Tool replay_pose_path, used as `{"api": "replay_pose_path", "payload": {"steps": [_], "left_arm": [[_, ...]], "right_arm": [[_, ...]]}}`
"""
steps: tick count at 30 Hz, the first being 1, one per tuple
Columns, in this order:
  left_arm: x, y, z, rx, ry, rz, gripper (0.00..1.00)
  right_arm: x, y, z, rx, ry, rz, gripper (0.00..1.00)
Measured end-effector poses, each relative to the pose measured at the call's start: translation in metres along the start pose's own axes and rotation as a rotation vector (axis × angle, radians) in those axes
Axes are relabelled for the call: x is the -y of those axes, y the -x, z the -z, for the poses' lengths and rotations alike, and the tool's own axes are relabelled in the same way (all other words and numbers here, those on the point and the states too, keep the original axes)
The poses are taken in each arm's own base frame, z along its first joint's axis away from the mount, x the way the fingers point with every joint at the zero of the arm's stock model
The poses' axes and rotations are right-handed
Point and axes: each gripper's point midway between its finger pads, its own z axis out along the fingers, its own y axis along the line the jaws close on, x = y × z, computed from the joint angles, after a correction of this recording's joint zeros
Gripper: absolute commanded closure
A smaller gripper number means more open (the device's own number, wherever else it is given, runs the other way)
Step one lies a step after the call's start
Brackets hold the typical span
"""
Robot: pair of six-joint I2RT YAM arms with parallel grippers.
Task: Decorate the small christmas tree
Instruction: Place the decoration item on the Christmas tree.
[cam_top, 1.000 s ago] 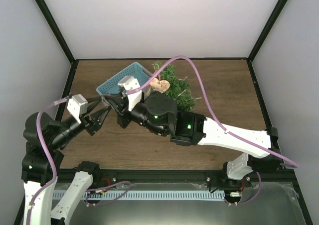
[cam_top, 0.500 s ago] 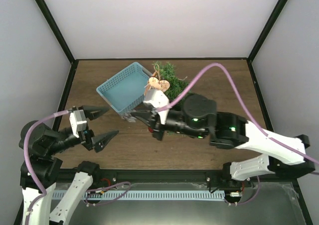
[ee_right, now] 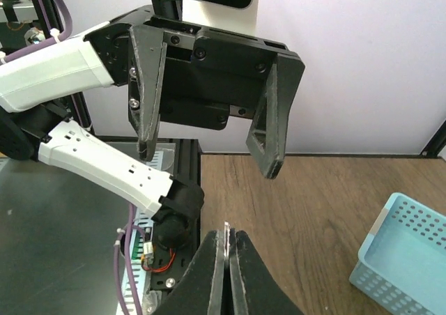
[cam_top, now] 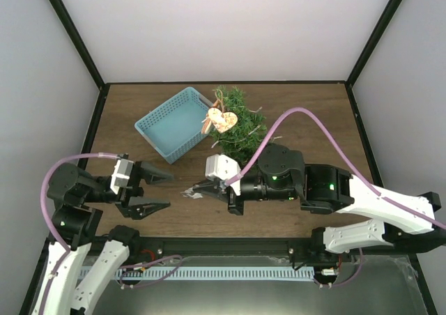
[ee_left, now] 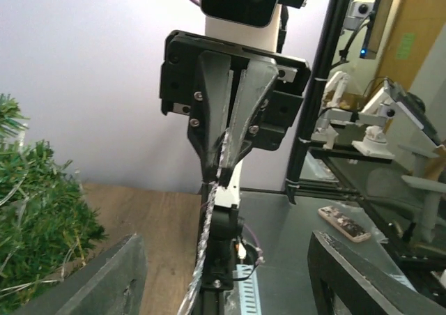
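Pinching a thin silvery tinsel strand (ee_left: 204, 228) in the right jaws, opposite the spread left jaws

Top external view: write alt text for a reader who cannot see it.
The right tool, shut on a silvery tinsel strand, faces the open left tool over the wooden table. Behind them stand the small christmas tree, already hung with wooden hearts, and a light-blue basket.
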Motion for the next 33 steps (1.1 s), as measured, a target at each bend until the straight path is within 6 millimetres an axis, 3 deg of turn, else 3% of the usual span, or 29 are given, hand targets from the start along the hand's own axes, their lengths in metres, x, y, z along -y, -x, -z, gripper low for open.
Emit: {"api": "replay_pose_path", "payload": {"steps": [5, 9, 14, 19, 20, 23, 26, 30, 33], "left_arm": [[0.004, 0.001, -0.001, -0.003, -0.037, 0.009, 0.57], [-0.006, -0.003, -0.003, -0.005, -0.03, 0.043, 0.67], [-0.026, -0.01, -0.007, -0.012, -0.003, 0.103, 0.71], [-0.028, -0.012, -0.008, -0.009, 0.003, 0.091, 0.77], [-0.029, -0.013, -0.008, -0.009, 0.005, 0.088, 0.74], [-0.033, -0.017, -0.009, -0.011, 0.01, 0.093, 0.27], [-0.038, -0.014, -0.009, -0.003, 0.034, 0.121, 0.23], [-0.038, -0.003, -0.008, 0.022, 0.067, 0.15, 0.21], [-0.035, 0.007, -0.005, 0.059, 0.109, 0.177, 0.28]], "right_arm": [[0.0, 0.01, -0.005, 0.041, 0.003, 0.049, 0.99], [0.0, 0.02, -0.004, 0.083, 0.0, 0.081, 0.99], [0.001, 0.023, -0.005, 0.096, -0.002, 0.101, 0.99], [0.004, 0.021, -0.006, 0.092, -0.021, 0.116, 0.99], [0.004, 0.021, -0.006, 0.095, -0.025, 0.122, 0.99], [0.003, 0.017, -0.006, 0.091, -0.019, 0.169, 0.99], [-0.003, 0.011, -0.001, 0.101, -0.001, 0.289, 0.99], [-0.012, -0.018, 0.016, 0.081, 0.021, 0.564, 0.99], [-0.012, -0.027, 0.024, 0.076, -0.001, 0.826, 0.99]]}}
